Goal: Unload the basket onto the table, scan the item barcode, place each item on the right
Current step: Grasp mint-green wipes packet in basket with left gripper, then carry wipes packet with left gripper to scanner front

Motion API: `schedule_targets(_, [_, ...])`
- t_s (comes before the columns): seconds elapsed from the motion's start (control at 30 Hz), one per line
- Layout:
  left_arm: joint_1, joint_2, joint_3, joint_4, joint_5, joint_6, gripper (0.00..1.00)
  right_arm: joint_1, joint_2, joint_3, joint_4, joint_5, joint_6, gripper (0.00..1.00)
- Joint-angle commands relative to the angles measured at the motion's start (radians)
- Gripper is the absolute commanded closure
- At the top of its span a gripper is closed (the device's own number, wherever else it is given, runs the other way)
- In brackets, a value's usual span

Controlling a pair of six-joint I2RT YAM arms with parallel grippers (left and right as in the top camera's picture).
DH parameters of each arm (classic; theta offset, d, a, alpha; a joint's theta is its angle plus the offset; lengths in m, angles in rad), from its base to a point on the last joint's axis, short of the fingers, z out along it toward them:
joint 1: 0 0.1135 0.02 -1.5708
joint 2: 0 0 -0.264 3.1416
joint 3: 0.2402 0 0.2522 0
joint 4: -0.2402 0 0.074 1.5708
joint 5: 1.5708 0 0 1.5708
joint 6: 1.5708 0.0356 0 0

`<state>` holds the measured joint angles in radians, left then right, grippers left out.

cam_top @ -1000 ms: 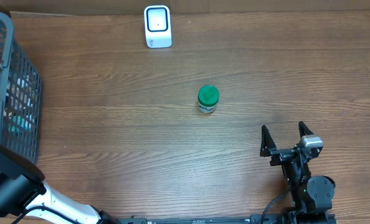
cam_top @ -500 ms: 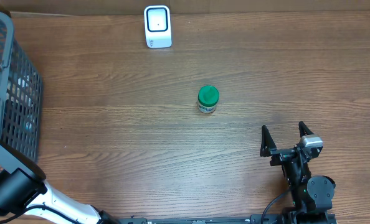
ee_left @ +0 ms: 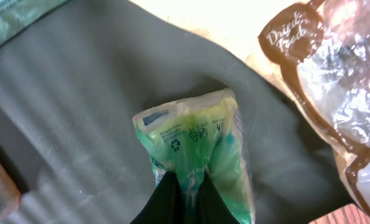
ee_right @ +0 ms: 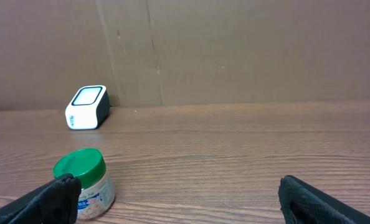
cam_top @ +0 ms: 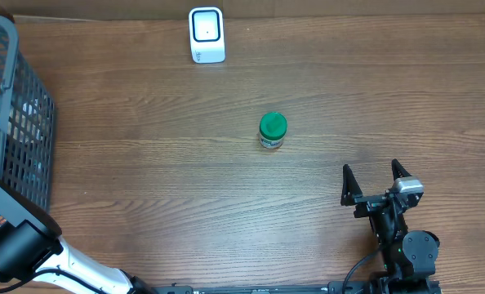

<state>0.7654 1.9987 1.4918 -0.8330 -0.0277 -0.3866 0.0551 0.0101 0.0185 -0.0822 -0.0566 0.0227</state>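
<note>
Inside the grey mesh basket (cam_top: 20,122), my left gripper (ee_left: 186,186) is shut on the bottom edge of a green and yellow plastic pouch (ee_left: 194,146), which is pinched between the two black fingers (ee_left: 166,200). The pouch lies on the basket's grey floor. No barcode shows on it. The white barcode scanner (cam_top: 206,34) stands at the table's back edge, also the scanner (ee_right: 86,107) in the right wrist view. My right gripper (cam_top: 376,181) rests open near the front right, with nothing between its fingers.
A green-lidded jar (cam_top: 273,129) stands mid-table, the same jar (ee_right: 84,183) just ahead of the right gripper's left finger. In the basket, a clear brown-trimmed bag (ee_left: 334,93) lies right of the pouch. Bare wood stretches between basket and scanner.
The left gripper has closed onto the green pouch inside the basket. The right arm, jar and scanner have not moved.
</note>
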Motion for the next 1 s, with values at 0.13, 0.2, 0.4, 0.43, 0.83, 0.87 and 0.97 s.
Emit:
schedule_targets(0.13, [-0.006,-0.058,0.205,-0.162,-0.007,0.005,0.96,0.006,-0.007,-0.011,0.005,-0.005,0.004,0.0])
schedule_targets(0.2, [-0.006,-0.086,0.284,-0.2,-0.005,0.005,0.96,0.006,-0.007,-0.011,0.005,-0.005,0.004,0.0])
schedule_targets(0.4, [-0.007,-0.258,0.485,-0.242,0.052,0.005,0.96,0.006,-0.007,-0.011,0.005,-0.005,0.004,0.0])
schedule_targets(0.43, [-0.007,-0.283,0.496,-0.241,0.076,0.005,0.96,0.006,-0.007,-0.011,0.005,-0.005,0.004,0.0])
schedule_targets(0.83, [-0.324,-0.525,0.512,-0.358,0.362,0.074,0.96,0.006,-0.007,-0.011,0.005,-0.005,0.004,0.0])
schedule_targets(0.87, [-0.381,-0.519,0.509,-0.381,0.342,0.083,0.96,0.006,-0.007,-0.011,0.005,-0.005,0.004,0.0])
schedule_targets(0.97, [-0.572,-0.489,0.468,-0.441,0.271,0.114,0.96,0.006,-0.007,-0.011,0.005,-0.005,0.004,0.0])
